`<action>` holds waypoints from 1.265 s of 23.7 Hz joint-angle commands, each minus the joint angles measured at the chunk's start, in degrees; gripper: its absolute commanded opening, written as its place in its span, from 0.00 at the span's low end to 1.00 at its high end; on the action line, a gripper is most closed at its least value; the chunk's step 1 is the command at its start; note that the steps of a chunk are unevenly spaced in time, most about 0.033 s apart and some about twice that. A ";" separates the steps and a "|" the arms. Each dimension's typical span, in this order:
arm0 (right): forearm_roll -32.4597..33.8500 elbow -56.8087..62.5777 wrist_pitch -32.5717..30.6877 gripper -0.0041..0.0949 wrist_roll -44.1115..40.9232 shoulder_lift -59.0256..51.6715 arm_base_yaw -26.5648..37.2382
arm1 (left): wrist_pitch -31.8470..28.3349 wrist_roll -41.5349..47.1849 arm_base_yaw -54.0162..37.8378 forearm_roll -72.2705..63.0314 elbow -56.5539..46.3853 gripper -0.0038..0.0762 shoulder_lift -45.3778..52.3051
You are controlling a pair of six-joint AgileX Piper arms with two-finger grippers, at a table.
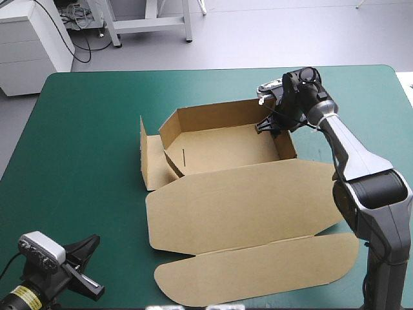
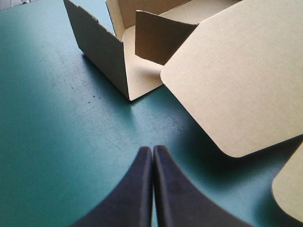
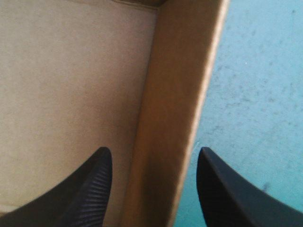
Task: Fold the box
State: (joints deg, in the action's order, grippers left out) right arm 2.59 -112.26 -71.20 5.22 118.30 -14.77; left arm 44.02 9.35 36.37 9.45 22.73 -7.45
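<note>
The brown box [image 1: 226, 148] sits at the middle of the table [image 1: 84, 161], walls up, lid flat; the right gripper [image 3: 152, 158] gapes empty astride its right wall, probably ready to pinch it, the left gripper [image 2: 152, 150] closed, empty, off its near-left corner.

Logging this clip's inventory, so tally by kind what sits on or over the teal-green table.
Brown box: 1
Black grippers: 2 (left gripper shut over bare cover; right gripper open, astride a box wall)
Total: 3
</note>
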 commanded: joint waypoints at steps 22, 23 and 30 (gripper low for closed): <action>0.79 -1.63 -0.51 0.02 -1.82 -23.27 1.93 | -3.95 0.33 -0.07 0.09 1.21 0.04 -0.75; 1.17 -1.63 -0.51 0.02 -1.82 -25.18 1.93 | -3.95 0.33 -0.07 0.33 1.21 0.04 -0.75; 1.91 -1.63 -0.51 0.02 -2.21 -32.59 1.93 | -3.85 0.33 -0.07 0.33 1.21 0.12 -0.75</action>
State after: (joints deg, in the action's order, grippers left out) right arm 4.35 -112.16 -71.61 3.56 89.61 -13.08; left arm 44.02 9.35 36.37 9.45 22.71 -7.45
